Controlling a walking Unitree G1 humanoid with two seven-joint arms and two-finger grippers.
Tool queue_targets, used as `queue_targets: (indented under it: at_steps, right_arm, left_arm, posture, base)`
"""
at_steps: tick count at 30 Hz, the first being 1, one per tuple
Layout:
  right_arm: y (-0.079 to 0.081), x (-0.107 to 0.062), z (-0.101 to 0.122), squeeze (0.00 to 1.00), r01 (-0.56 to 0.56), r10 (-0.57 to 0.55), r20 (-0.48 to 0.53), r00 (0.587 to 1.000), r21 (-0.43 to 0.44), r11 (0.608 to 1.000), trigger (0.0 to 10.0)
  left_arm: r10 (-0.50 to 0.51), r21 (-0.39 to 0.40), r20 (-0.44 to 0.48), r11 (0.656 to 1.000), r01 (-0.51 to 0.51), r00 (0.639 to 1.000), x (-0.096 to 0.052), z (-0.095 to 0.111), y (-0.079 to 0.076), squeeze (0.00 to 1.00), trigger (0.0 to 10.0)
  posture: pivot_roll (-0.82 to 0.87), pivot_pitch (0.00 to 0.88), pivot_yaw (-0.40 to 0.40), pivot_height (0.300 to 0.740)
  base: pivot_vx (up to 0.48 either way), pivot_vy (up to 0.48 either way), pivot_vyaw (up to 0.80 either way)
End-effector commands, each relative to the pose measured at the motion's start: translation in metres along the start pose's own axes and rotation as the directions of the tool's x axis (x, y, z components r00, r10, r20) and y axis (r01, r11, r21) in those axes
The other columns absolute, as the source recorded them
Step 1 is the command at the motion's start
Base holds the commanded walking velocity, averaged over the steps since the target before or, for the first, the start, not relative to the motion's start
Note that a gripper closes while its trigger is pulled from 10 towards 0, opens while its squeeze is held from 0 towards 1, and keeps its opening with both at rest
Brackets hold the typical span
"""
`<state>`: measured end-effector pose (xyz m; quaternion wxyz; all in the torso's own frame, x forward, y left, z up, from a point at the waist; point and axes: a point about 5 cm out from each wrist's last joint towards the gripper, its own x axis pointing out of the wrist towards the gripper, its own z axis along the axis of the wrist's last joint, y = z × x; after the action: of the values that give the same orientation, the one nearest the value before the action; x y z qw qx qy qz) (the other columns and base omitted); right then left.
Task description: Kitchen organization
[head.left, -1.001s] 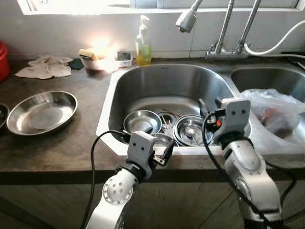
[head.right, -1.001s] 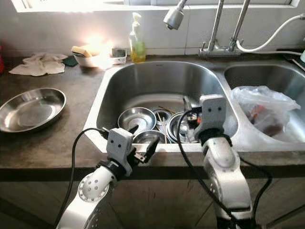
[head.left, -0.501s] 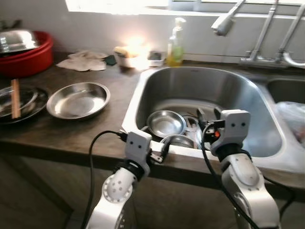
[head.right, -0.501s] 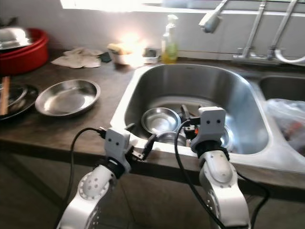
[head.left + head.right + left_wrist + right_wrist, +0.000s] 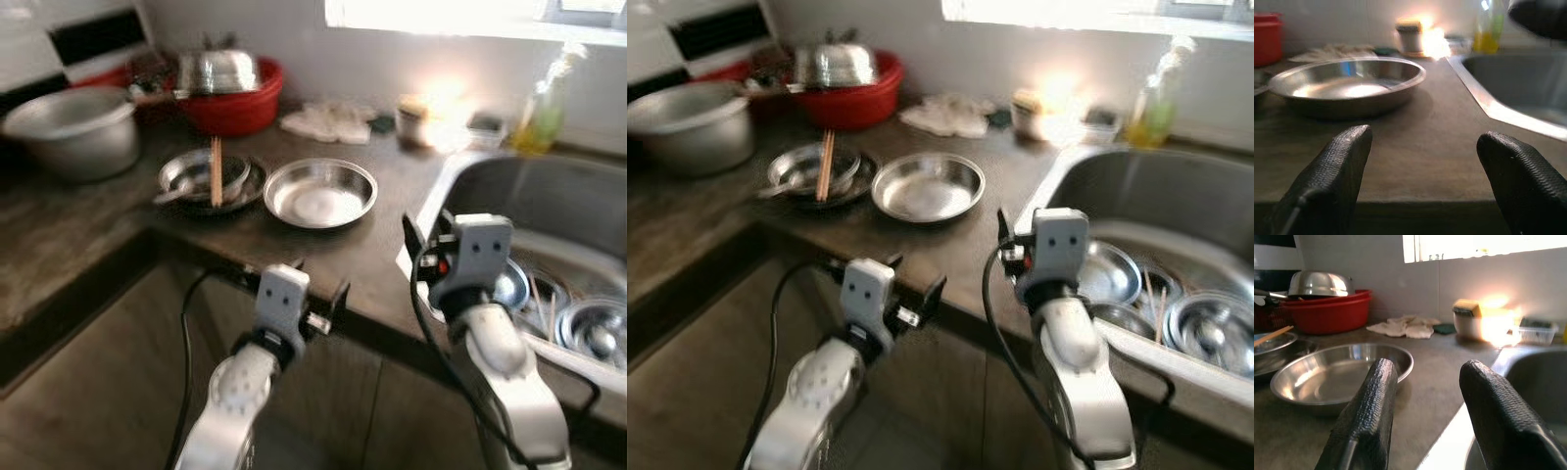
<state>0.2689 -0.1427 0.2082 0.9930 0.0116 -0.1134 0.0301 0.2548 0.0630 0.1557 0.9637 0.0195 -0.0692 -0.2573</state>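
View swung left, red basin [image 5: 235, 98] and grey pot [image 5: 73, 132] now visible

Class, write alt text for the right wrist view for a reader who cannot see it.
The right gripper, jaws open and empty, points across a dark countertop at an empty steel dish. Behind the dish sit a red basin topped by an upturned steel bowl, a crumpled cloth and a sponge holder under a bright window.

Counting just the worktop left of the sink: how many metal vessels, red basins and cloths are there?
Metal vessels: 5 (big pot, upturned bowl, bowl under chopsticks, dish beneath that bowl, shallow dish)
Red basins: 1 (red basin)
Cloths: 1 (cloth)
Total: 7
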Motion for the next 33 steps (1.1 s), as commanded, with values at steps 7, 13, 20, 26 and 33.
queue_targets:
  at_steps: [7,13,20,26,33]
  right_arm:
    - [0.003,0.011,-0.005,0.0,-0.028,0.032,-0.06,0.998,0.064,0.998,10.0]
    - [0.0,0.028,-0.011,0.0,-0.056,0.063,-0.128,0.99,0.059,0.997,10.0]
    - [0.003,0.064,-0.011,0.0,-0.169,0.173,-0.158,0.972,0.039,0.985,10.0]
    - [-0.003,0.091,-0.012,0.0,-0.24,0.234,-0.226,0.946,0.004,0.971,10.0]
    - [-0.009,0.117,0.001,1.0,-0.262,0.252,-0.203,0.946,-0.025,0.965,10.0]
  left_arm:
    - [0.015,0.034,-0.041,0.999,-0.014,0.999,-0.006,-0.008,0.003,0.0,10.0]
    - [0.029,0.026,-0.071,0.999,-0.028,0.997,-0.01,-0.014,0.004,0.0,10.0]
    - [0.006,0.016,-0.104,1.0,-0.004,0.995,-0.016,-0.02,-0.002,0.0,10.0]
    - [-0.005,0.0,-0.111,1.0,0.005,0.994,-0.019,-0.02,-0.005,0.0,10.0]
    - [-0.01,-0.009,-0.107,1.0,0.01,0.994,-0.02,-0.019,-0.009,0.0,10.0]
  posture:
    - [0.03,0.058,-0.025,0.74]
    - [0.03,0.056,-0.033,0.74]
    - [0.05,0.053,-0.057,0.74]
    - [0.05,0.056,-0.073,0.74]
    - [0.05,0.068,-0.081,0.74]
  base:
    - [0.0,0.0,0.0]
    - [0.0,0.0,0.0]
    - [0.0,0.0,0.0]
    - [0.0,0.0,0.0]
    - [0.0,0.0,0.0]
